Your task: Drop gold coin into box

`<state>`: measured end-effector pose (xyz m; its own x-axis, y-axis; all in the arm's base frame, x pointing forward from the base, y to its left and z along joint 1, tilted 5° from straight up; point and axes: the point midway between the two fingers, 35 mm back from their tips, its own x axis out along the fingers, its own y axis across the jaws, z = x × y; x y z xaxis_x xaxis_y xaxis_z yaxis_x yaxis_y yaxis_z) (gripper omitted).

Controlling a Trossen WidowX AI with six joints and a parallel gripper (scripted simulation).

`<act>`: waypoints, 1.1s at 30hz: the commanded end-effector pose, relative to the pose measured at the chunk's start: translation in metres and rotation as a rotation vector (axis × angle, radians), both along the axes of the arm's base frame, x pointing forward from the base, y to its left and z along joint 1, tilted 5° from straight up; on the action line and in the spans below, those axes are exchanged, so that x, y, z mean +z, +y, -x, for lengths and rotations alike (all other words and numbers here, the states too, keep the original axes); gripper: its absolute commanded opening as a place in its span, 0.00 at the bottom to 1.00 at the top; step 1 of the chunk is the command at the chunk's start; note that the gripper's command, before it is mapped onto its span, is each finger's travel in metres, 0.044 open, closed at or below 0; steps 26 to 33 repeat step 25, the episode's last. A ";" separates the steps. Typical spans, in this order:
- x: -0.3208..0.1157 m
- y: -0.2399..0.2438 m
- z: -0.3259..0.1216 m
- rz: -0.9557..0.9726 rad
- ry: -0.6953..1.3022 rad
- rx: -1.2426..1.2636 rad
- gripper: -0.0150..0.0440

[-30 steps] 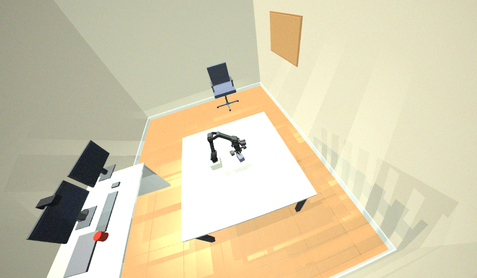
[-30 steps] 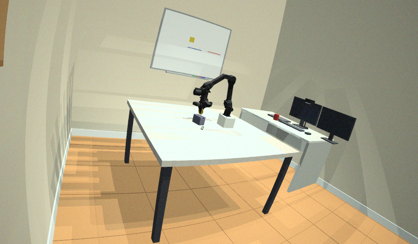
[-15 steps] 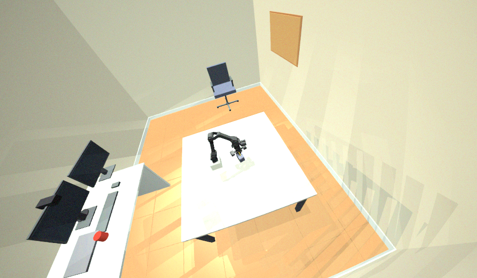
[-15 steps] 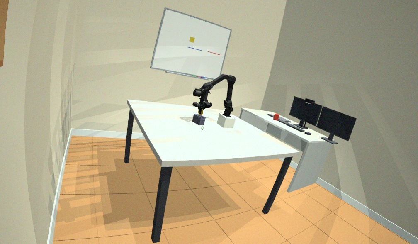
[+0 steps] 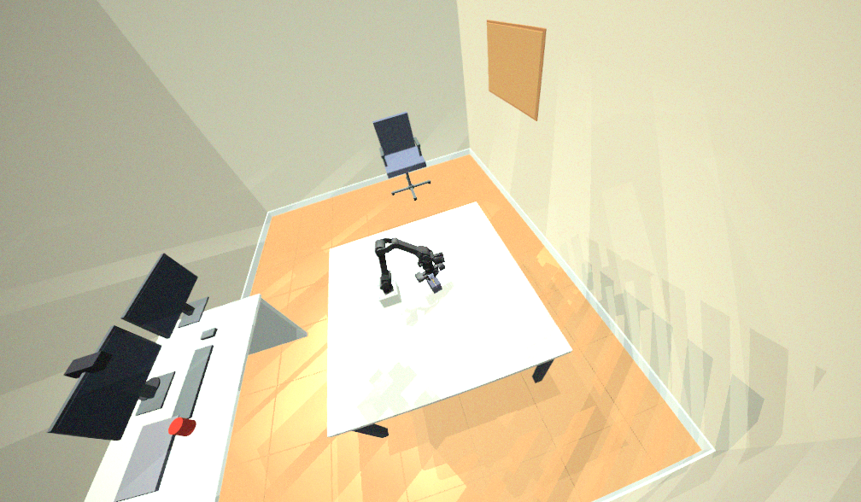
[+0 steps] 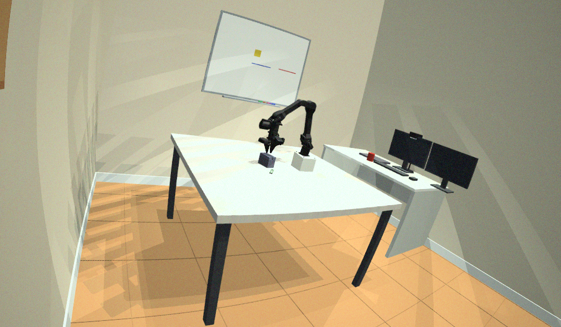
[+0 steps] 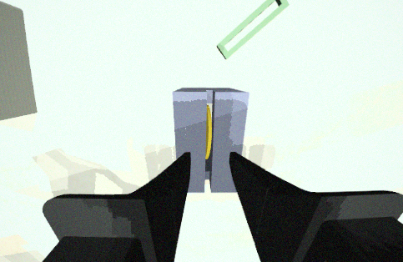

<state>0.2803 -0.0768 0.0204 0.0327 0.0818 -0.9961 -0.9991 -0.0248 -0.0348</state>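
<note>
Near the middle of the white bench [image 6: 248,191], on the side toward the arm's base, the grey box [image 7: 210,139] stands directly under the gripper [image 7: 209,155], whose jaws are apart and hold nothing. The coin [image 7: 208,131] shows as a thin yellow sliver inside the slot [image 7: 209,125], its rim edge-on and sunk below the lid, so the drop looks made or very nearly so; whether the coin has settled on the floor of the box or is partway through cannot be told. What seems left is only for it to fall clear and for the arm to lift away. The holder [image 7: 253,28] lies on the bench beyond the box, close to it, a long narrow pale-green frame with nothing standing in it. The box is a plain matte block with flat faces and sharp corners, its lid split by the straight dark slot; the coin is smooth and bright; the black fingers taper to blunt tips just above the lid.
</note>
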 end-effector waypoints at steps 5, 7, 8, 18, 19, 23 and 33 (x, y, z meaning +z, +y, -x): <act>0.009 -0.001 0.000 0.000 0.000 0.000 0.66; 0.017 -0.001 0.001 0.000 0.000 0.000 0.75; 0.018 -0.001 0.001 0.000 0.000 0.000 0.79; 0.062 -0.004 0.006 -0.001 0.006 -0.004 1.00; 0.062 -0.004 0.006 -0.001 0.006 -0.004 1.00; 0.062 -0.004 0.006 -0.001 0.006 -0.004 1.00; 0.062 -0.004 0.006 -0.001 0.006 -0.004 1.00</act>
